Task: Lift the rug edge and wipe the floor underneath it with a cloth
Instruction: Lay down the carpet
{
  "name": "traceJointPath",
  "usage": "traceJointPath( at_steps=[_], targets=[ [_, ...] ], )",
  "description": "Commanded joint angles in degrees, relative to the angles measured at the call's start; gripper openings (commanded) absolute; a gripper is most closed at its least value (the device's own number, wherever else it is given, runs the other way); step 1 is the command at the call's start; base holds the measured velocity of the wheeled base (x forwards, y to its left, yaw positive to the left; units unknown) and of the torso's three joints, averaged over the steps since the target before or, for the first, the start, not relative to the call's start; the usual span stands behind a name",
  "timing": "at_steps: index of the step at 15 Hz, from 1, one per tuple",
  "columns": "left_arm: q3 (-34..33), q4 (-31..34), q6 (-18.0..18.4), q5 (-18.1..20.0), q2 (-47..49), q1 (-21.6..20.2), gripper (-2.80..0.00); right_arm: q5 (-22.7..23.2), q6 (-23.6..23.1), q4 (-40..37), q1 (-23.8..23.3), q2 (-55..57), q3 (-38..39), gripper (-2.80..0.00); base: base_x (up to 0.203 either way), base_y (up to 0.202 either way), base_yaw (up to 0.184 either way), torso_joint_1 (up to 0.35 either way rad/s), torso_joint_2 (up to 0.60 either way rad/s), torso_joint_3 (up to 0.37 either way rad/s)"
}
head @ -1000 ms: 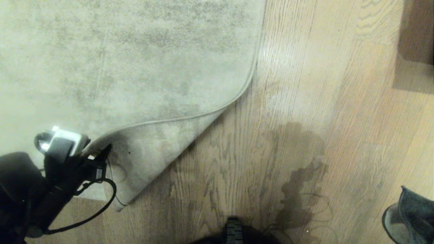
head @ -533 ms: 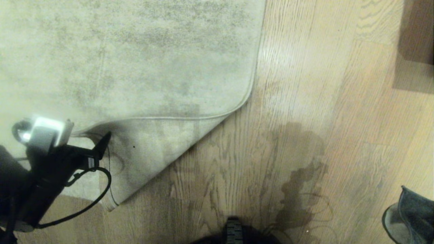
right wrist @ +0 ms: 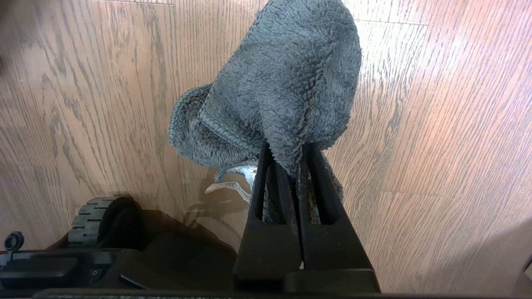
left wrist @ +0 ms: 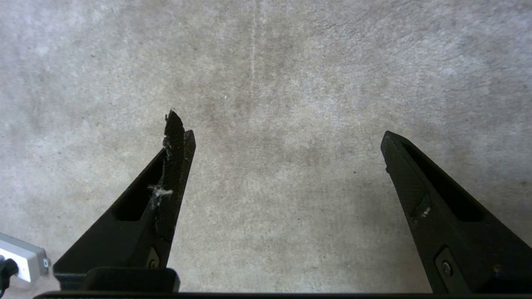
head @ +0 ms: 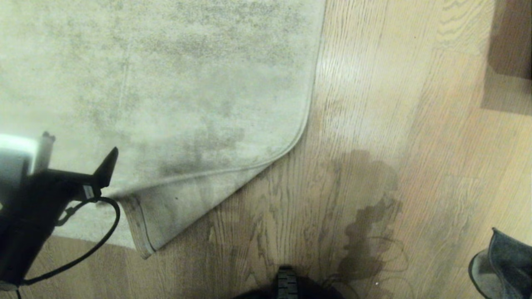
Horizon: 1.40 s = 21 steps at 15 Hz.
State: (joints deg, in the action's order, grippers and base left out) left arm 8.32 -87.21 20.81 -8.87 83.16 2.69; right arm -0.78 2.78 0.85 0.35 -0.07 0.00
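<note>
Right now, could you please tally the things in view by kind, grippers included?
Rug: 1, pale grey-beige, one corner folded over on the floor.
Cloth: 1, dark grey, pinched in the right gripper.
Grippers: 2, the left gripper open over the rug.
White power strip: 1.
Total: 5

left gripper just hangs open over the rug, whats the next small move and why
Probably use the left gripper to take the folded corner and unfold it. Its fingers stand wide apart over the rug with nothing between them, and the rug's corner lies folded over on the floor. The right gripper is shut on the cloth, so no wiping is pending on the left.
</note>
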Motion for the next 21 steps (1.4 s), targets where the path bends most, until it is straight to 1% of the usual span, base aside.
traceJointPath(
  at_steps=[1,3,5,8,10,14,15,17,19,20,21],
  targets=[
    [-1.7,-1.7,-0.1,0.0,-3.3,0.0,0.00,0.0,0.0,0.0,0.1,0.1,0.0,-2.80,0.000,0.000,0.000,0.000,0.00,0.000],
    [-4.4,-1.5,-0.3,0.2,-4.6,0.2,0.00,0.0,-0.1,0.0,0.1,0.1,0.0,-2.80,0.000,0.000,0.000,0.000,0.00,0.000],
    [-7.0,-1.4,-1.8,0.3,-4.8,0.2,0.00,0.0,0.0,0.0,0.0,0.1,0.0,-2.80,0.000,0.000,0.000,0.000,0.00,0.000],
    [-7.8,0.5,-2.2,0.9,-3.2,0.5,0.00,0.0,0.0,0.0,0.0,0.1,0.0,-2.80,0.000,0.000,0.000,0.000,0.00,0.000],
    [-7.9,1.7,-2.9,1.2,-2.1,1.7,0.00,0.0,0.0,0.0,0.0,0.1,0.0,-2.80,0.000,0.000,0.000,0.000,0.00,0.000],
    [-7.8,2.1,-5.3,1.1,2.7,6.6,0.00,0.0,0.0,0.0,0.0,0.1,0.0,-2.80,0.000,0.000,0.000,0.000,0.00,0.000],
    [-7.9,2.1,-5.7,1.1,3.6,7.2,-2.80,0.0,0.0,0.0,0.1,0.1,0.0,-2.80,0.000,0.000,0.000,0.000,0.00,0.000],
    [-7.9,2.1,-7.8,1.3,5.3,9.6,-2.80,0.0,0.0,0.0,0.0,0.1,0.0,-2.80,0.000,0.000,0.000,0.000,0.00,0.000],
    [-8.3,2.0,-10.4,1.2,6.3,13.1,-2.80,0.0,-0.1,0.0,0.0,0.1,0.0,-2.80,0.000,0.000,0.000,0.000,0.00,0.000],
    [-8.3,2.0,-11.3,1.2,6.3,14.6,-2.80,0.0,0.0,0.0,0.0,0.1,0.0,-2.80,0.000,0.000,0.000,0.000,0.00,0.000],
    [-8.3,2.0,-11.3,1.1,6.3,14.9,-2.80,0.0,0.0,0.0,0.1,0.1,0.0,-2.80,0.000,0.000,0.000,0.000,0.00,0.000]
  ],
)
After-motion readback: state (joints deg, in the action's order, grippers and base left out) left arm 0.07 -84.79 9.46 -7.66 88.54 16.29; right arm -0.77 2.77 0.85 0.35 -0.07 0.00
